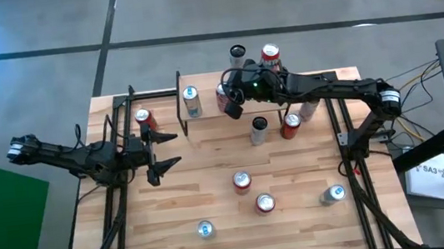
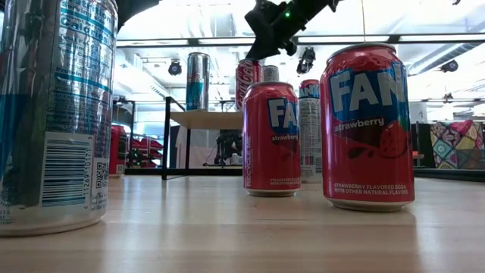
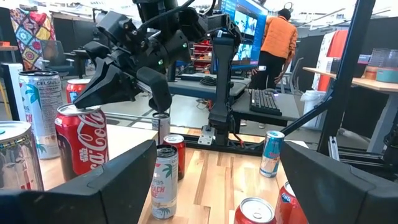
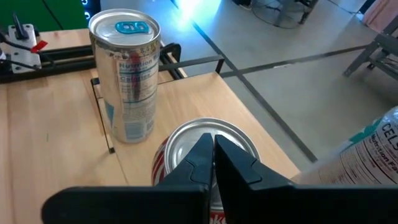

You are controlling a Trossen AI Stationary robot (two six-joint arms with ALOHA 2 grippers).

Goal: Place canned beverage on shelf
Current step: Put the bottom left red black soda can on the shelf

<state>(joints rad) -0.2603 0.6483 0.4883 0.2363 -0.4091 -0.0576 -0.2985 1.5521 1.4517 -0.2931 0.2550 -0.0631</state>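
Right gripper closed above a red cola can on the shelf; left gripper waits open.

High view: the right gripper (image 1: pixel 234 106) reaches to the shelf (image 1: pixel 201 91) at the worktop's far edge, over the red cola can (image 1: pixel 222 98); the left gripper (image 1: pixel 165 150) hangs spread near the left edge. Low view: shelf plank on black legs, cola can upright. Left wrist view: the right gripper's fingertips just above the can's top; a person in orange stands in the room behind. Right wrist view: fingers (image 4: pixel 205 163) pressed together over the silver lid, a tall silver can (image 4: pixel 125 78) beside it.
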